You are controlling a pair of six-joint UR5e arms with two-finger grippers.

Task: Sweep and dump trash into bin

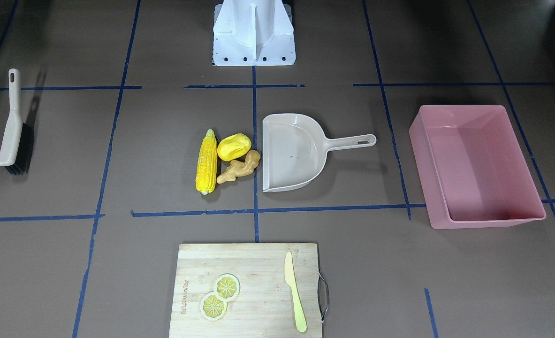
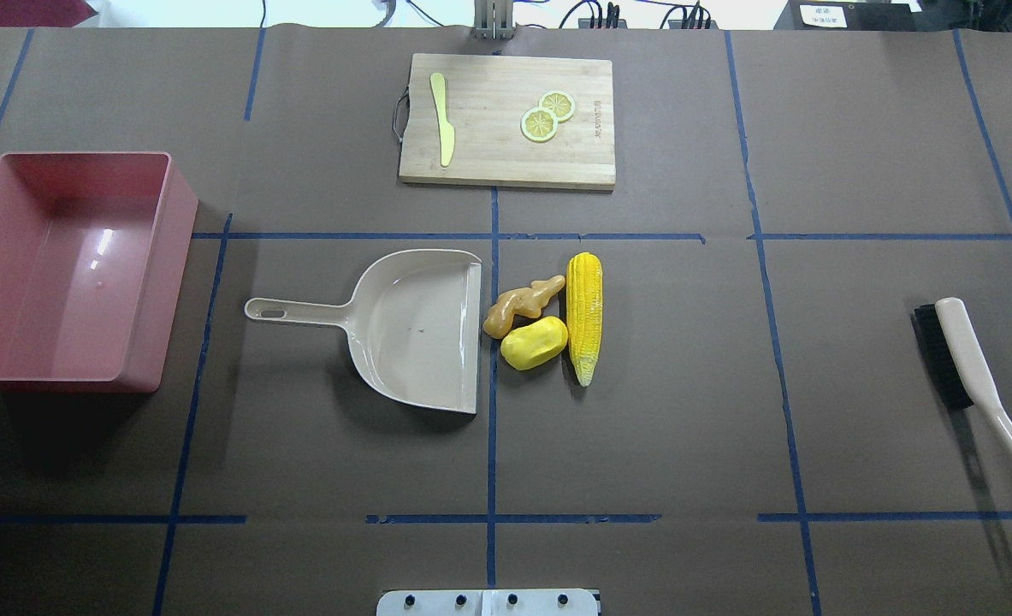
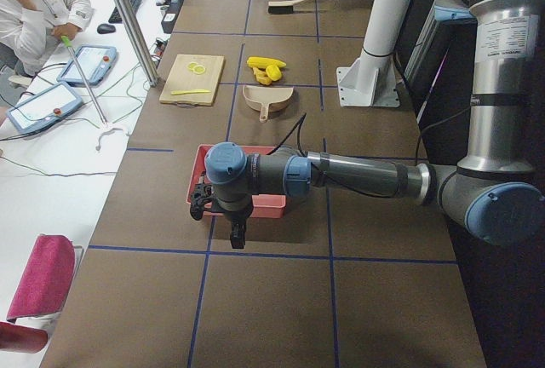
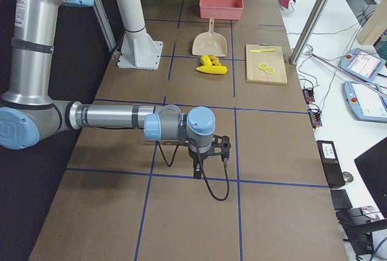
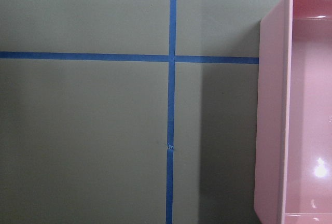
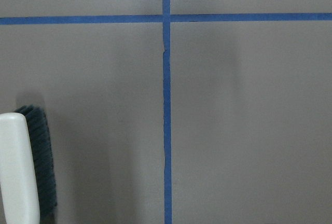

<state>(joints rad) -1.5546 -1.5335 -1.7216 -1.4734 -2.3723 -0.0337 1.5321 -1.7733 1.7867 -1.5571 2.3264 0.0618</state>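
Ribbed yellow corn cob (image 2: 584,315), smooth rounded yellow lump (image 2: 534,343) and knobbly tan ginger root (image 2: 523,304) lie bunched mid-desk (image 2: 728,385). In the overhead view they sit just at 3 o'clock of the glossy beige dustpan (image 2: 420,329), by its straight lip. Glossy pink slope-walled bin (image 2: 172,282) well apart at 9 o'clock; for left gripper (image 3: 236,233) and right gripper (image 4: 197,170), released or clenched cannot be told.

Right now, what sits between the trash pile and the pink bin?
The dustpan, mouth toward the trash, handle toward the bin; the overhead view shows it.
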